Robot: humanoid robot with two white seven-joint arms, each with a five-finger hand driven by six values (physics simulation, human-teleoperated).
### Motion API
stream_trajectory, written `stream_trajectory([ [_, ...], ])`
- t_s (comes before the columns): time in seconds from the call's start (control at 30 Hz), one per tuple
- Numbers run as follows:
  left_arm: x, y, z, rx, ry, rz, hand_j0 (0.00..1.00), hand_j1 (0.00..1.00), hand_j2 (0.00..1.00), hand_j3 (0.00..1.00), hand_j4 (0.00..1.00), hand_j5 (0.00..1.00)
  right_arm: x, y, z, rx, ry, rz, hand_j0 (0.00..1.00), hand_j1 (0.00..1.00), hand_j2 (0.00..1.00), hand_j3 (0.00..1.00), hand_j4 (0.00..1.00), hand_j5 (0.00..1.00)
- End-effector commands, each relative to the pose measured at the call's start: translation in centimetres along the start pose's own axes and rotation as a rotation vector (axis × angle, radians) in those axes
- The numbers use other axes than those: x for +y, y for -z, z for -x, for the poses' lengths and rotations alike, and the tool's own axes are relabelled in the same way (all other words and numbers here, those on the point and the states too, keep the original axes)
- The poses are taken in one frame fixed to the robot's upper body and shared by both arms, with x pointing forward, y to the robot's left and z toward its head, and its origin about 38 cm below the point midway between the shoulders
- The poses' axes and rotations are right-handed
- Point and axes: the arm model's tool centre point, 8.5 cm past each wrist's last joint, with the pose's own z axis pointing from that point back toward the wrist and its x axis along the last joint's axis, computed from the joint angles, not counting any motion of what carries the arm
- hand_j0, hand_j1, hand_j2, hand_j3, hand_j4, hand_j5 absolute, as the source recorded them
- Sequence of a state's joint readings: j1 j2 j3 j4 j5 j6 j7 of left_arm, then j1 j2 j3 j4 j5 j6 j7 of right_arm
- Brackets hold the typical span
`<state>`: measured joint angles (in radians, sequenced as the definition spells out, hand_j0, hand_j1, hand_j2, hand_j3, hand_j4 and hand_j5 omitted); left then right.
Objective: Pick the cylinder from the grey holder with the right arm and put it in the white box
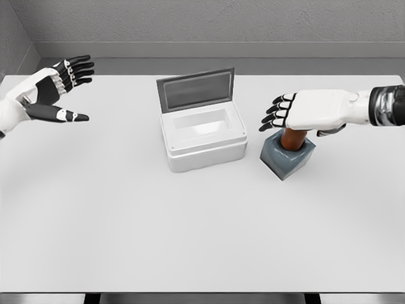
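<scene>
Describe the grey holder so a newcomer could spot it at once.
Start at the white box with its raised lid, in the middle of the white table. Just to its right stands the grey holder, a small blue-grey block directly beneath the right hand. It alone has a brown cylinder sticking up out of its top.

Probably simulated lab: bare white table, grey walls

A reddish-brown cylinder sits in a blue-grey holder; the box is white with a grey lid, the counter pale grey.
</scene>
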<state>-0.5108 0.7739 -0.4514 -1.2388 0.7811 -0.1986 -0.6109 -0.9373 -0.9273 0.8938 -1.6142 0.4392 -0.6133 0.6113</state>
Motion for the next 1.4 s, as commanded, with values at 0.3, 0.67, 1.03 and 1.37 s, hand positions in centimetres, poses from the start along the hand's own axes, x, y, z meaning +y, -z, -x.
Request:
stream_trajectory([
  [0.3,0.1,0.9,2.3,0.022,-0.058,-0.038,1.0,1.0,1.0,1.0,1.0,1.0,0.1,0.2,0.1,0.007,-0.009,-0.01,0.74,0.74,0.74,0.74,0.74,0.74],
  [0.67,0.5,0.5,2.9,0.04,-0.06,-0.054,1.0,1.0,1.0,1.0,1.0,1.0,0.5,0.3,-0.1,0.01,-0.024,-0.031,0.64,0.64,0.64,0.64,0.64,0.64],
  [1.03,0.5,0.6,2.9,0.037,-0.062,-0.057,1.0,1.0,1.0,1.0,1.0,1.0,-0.3,0.0,-0.1,0.013,-0.044,-0.021,0.48,0.48,0.48,0.48,0.48,0.48],
  [1.37,0.2,1.0,3.0,0.03,-0.068,-0.052,1.0,1.0,1.0,1.0,1.0,1.0,-1.9,-1.2,0.8,0.046,-0.074,-0.005,0.47,0.47,0.47,0.47,0.47,0.47],
])
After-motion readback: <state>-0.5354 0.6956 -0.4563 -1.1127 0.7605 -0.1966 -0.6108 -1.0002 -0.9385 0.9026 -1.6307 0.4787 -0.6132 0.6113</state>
